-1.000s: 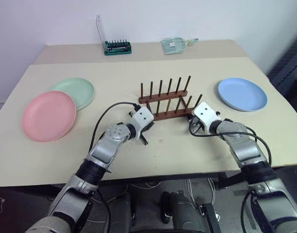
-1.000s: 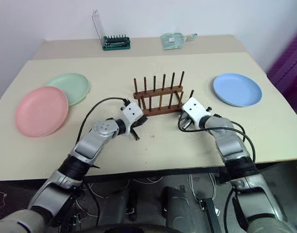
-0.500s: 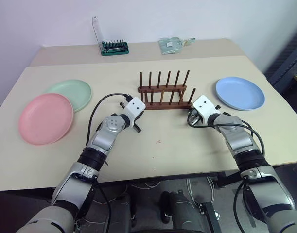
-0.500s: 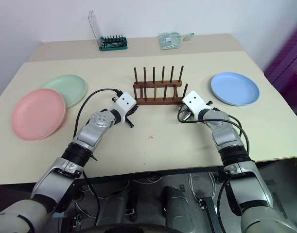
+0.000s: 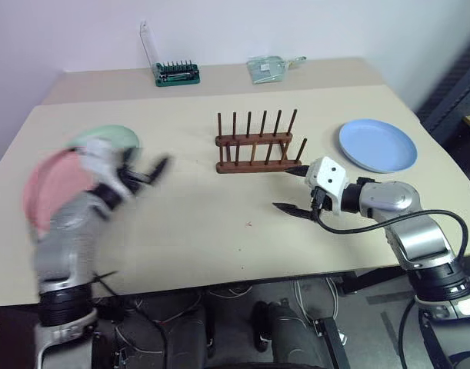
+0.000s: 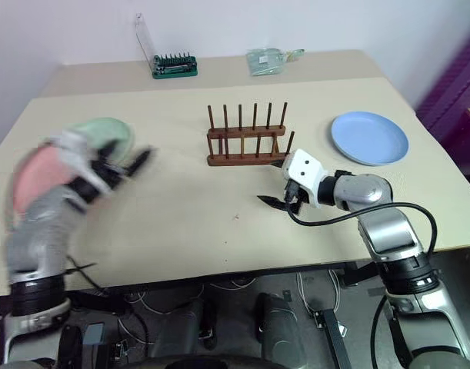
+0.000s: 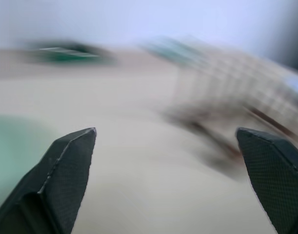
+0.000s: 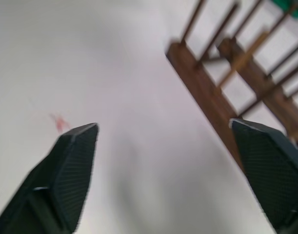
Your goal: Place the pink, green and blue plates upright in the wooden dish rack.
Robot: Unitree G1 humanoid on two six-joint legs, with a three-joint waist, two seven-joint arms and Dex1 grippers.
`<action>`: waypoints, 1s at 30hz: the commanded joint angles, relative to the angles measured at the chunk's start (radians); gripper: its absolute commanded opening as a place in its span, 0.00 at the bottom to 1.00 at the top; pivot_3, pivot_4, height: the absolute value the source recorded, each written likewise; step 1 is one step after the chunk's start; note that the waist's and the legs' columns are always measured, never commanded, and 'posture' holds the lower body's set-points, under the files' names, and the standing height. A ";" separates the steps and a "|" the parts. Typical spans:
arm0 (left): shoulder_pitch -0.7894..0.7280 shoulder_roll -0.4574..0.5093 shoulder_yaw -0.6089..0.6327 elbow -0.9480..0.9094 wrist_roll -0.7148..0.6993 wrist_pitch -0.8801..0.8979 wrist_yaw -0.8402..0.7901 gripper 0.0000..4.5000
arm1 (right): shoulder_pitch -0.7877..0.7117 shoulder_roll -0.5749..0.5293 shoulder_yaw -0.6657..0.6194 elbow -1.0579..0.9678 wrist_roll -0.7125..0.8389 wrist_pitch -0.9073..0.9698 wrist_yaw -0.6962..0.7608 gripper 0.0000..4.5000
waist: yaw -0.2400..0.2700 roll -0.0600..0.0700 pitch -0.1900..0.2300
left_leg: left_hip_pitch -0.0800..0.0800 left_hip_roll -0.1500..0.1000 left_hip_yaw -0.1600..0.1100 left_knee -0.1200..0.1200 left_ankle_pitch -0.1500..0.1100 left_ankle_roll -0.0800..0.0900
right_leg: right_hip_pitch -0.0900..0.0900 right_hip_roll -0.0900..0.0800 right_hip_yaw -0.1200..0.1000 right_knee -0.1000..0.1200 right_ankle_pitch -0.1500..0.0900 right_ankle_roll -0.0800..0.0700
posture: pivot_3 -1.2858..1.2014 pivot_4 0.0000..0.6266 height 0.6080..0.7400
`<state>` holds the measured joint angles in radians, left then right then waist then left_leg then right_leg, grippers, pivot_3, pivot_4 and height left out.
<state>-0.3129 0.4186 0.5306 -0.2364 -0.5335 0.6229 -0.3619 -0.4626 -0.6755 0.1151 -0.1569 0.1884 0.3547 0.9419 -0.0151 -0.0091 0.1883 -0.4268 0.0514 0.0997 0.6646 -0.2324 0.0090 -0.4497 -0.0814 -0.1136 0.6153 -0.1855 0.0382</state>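
The wooden dish rack stands bare at mid-table. To its right lies the blue plate. At the far left the pink plate lies flat, overlapping the green plate behind it. My left gripper hovers blurred beside those two plates, fingers wide open and holding nothing; its wrist view shows the green plate and the rack. My right gripper is open and empty, just in front of the rack's right end.
At the back edge a green bit holder with a clear lid and a clear packet lie on a second tabletop. A broad stretch of bare table lies in front of the rack.
Both grippers have gone from shut to wide open. The left arm swung fast from the rack over to the pink and green plates and rose. The right gripper drew back and up from the rack.
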 commanded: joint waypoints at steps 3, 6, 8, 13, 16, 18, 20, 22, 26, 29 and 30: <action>0.064 0.026 0.297 -0.015 0.039 0.063 0.336 0.98 | -0.080 0.039 0.048 0.013 0.005 -0.027 0.042 0.98 | 0.005 -0.002 0.000 | -0.001 -0.001 0.001 -0.001 0.000 0.001 | 0.000 -0.001 0.000 -0.001 0.000 0.001 | 0.52 0.24 0.92; 0.145 0.012 0.358 0.003 0.089 0.141 0.467 0.98 | -0.112 0.057 0.061 0.030 0.011 -0.036 0.059 0.98 | 0.006 -0.003 0.000 | -0.001 -0.002 0.003 -0.001 -0.001 0.002 | 0.000 -0.002 0.001 -0.001 0.001 0.002 | 0.52 0.24 0.92; 0.176 -0.030 0.412 -0.023 0.062 0.177 0.523 0.98 | -0.129 0.067 0.065 0.044 0.015 -0.042 0.069 0.98 | 0.011 -0.005 0.000 | -0.001 -0.002 0.003 0.000 -0.001 0.001 | 0.000 -0.003 0.000 -0.001 0.000 0.001 | 0.52 0.24 0.92; 0.218 -0.104 0.381 -0.129 -0.014 0.322 0.551 0.98 | -0.151 0.083 0.087 0.080 -0.001 -0.075 0.093 0.98 | 0.031 -0.012 0.000 | -0.001 0.000 0.002 0.001 -0.003 -0.003 | 0.000 -0.004 -0.001 -0.003 0.001 -0.001 | 0.52 0.24 0.92; 0.200 -0.122 0.386 -0.113 -0.052 0.352 0.551 0.98 | -0.159 0.092 0.091 0.084 -0.002 -0.079 0.095 0.98 | 0.028 -0.012 0.000 | -0.001 0.000 0.003 0.001 -0.003 -0.003 | -0.001 -0.007 -0.003 -0.004 0.001 -0.001 | 0.52 0.24 0.92; 0.183 -0.117 0.356 -0.093 -0.063 0.360 0.532 0.98 | -0.158 0.095 0.090 0.079 -0.004 -0.080 0.090 0.98 | 0.027 -0.012 0.000 | -0.002 0.000 0.003 0.000 -0.004 -0.003 | 0.000 -0.007 -0.003 -0.004 0.001 -0.001 | 0.52 0.24 0.92; 0.164 -0.115 0.346 -0.067 -0.066 0.363 0.536 0.87 | -0.151 0.093 0.086 0.070 -0.005 -0.076 0.081 0.98 | 0.027 -0.012 0.000 | -0.002 0.000 0.003 -0.001 -0.003 -0.003 | -0.001 -0.006 -0.003 -0.003 0.001 -0.001 | 0.52 0.24 0.92; 0.147 -0.116 0.343 -0.040 -0.065 0.359 0.546 0.70 | -0.141 0.089 0.081 0.056 -0.004 -0.070 0.075 0.98 | 0.027 -0.012 0.000 | -0.002 0.000 0.004 -0.001 -0.003 -0.003 | -0.001 -0.006 -0.003 -0.003 0.001 -0.002 | 0.52 0.24 0.92; 0.125 -0.109 0.313 -0.010 -0.057 0.342 0.539 0.23 | -0.121 0.080 0.075 0.029 -0.001 -0.058 0.064 0.98 | 0.027 -0.012 0.000 | -0.002 0.000 0.004 -0.001 -0.003 -0.003 | -0.001 -0.005 -0.003 -0.003 0.001 -0.001 | 0.52 0.24 0.92; 0.109 -0.110 0.298 0.003 -0.056 0.323 0.545 0.01 | -0.109 0.076 0.071 0.011 -0.002 -0.050 0.052 0.98 | 0.029 -0.012 0.000 | -0.002 0.000 0.004 -0.001 -0.003 -0.003 | -0.001 -0.006 -0.003 -0.003 0.001 -0.001 | 0.52 0.24 0.92; 0.103 -0.111 0.293 0.006 -0.058 0.314 0.543 0.01 | -0.105 0.076 0.070 0.004 -0.002 -0.048 0.048 0.98 | 0.027 -0.011 -0.001 | -0.002 0.000 0.004 -0.001 -0.003 -0.003 | 0.000 -0.006 -0.003 -0.003 0.001 -0.001 | 0.52 0.24 0.92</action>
<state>-0.2130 0.3098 0.8344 -0.2452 -0.5989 0.9480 0.1776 -0.5669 -0.5897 0.2195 -0.1019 0.1788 0.3033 1.0018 0.0123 -0.0205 0.1878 -0.4287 0.0510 0.1040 0.6638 -0.2359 0.0058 -0.4503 -0.0877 -0.1168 0.6121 -0.1843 0.0370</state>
